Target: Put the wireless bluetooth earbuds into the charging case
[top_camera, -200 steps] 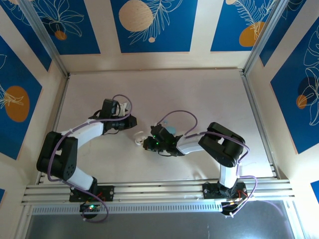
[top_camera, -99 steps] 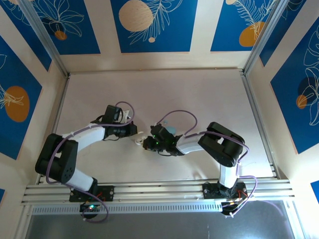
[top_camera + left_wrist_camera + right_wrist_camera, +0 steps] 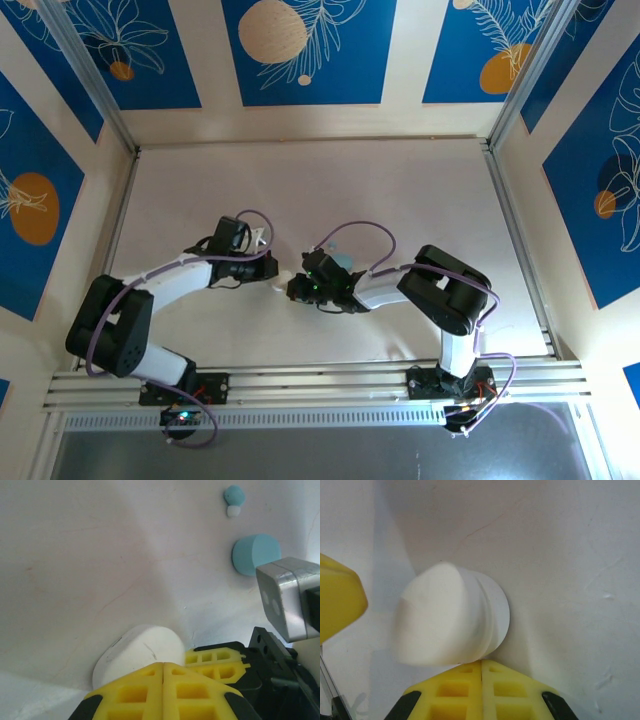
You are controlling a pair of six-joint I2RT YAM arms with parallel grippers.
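Note:
A white oval charging case (image 3: 140, 649) lies on the table between both grippers, also the white charging case (image 3: 447, 615) in the right wrist view. My left gripper (image 3: 163, 664) is shut, its yellow fingertips just short of the case's near side. My right gripper (image 3: 481, 662) is shut too, tips touching the same case from the opposite side. From above, the left gripper (image 3: 272, 269) and right gripper (image 3: 294, 288) meet around the case (image 3: 283, 278). A pale blue earbud (image 3: 234, 494) lies farther off, with a small white bit (image 3: 233, 511) touching it.
A pale blue case (image 3: 255, 554) stands on the table beyond the right gripper, seen from above as the blue case (image 3: 343, 262) behind the right wrist. Table walls (image 3: 130, 200) enclose the white surface on three sides.
The left arm has swung toward the near edge, bringing its gripper close to the white case, and its jaws have closed fully. The right arm has stayed put.

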